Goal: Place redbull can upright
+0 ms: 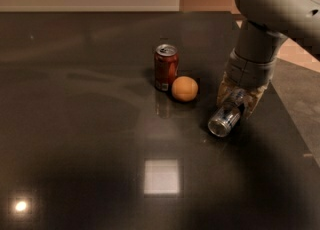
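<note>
Camera view shows the dark bench [75,139] with a square glare patch [161,176] nearest. Beyond it, to the right, the redbull can [224,119] lies tilted, its shiny end aimed down toward the viewer, low at the bench; contact with the surface cannot be told. The claw [239,101] grips the can's far part, one finger on each side. Farther left, an orange [184,88] touches an upright soda can [165,67].

Gripper [238,104], redbull can [223,121] R of orange [184,88].
</note>
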